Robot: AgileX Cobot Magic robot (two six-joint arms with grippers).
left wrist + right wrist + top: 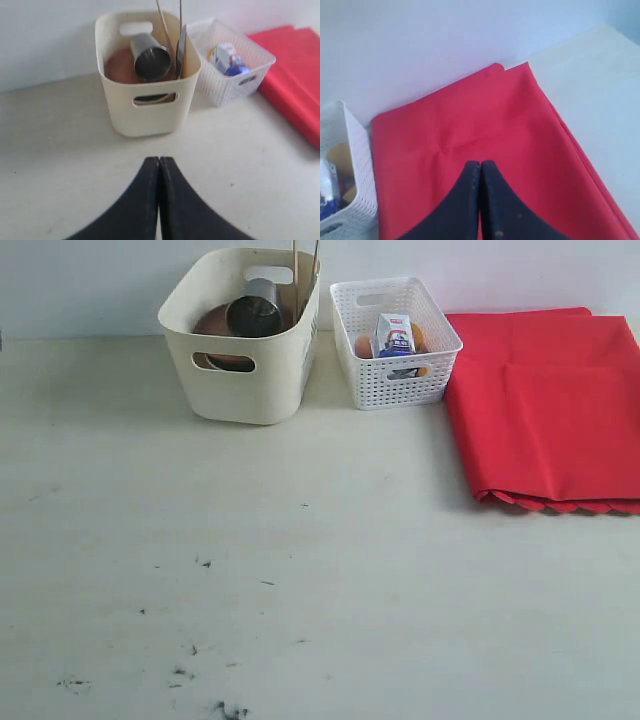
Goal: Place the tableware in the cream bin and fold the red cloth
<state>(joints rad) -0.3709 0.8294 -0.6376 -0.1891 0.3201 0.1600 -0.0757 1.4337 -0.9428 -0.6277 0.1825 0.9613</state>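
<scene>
Red cloth (485, 120) folded flat, layers stacked, scalloped edge showing, beneath right gripper (480, 165), clenched empty. Left gripper (159, 161) clenched, facing cream bin (150, 117).

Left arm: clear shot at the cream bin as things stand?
Probably yes. In the left wrist view the cream bin sits straight ahead of the shut left gripper, with only bare table between them. It would have to open to grip anything.

Lighting's bright and even, pretty flat. The cream bin (270, 385) drops only a faint soft shadow on the counter (300, 590). Both wrist views look softer and slightly hazy, with the red cloth (470, 130) nearly oversaturated.
</scene>
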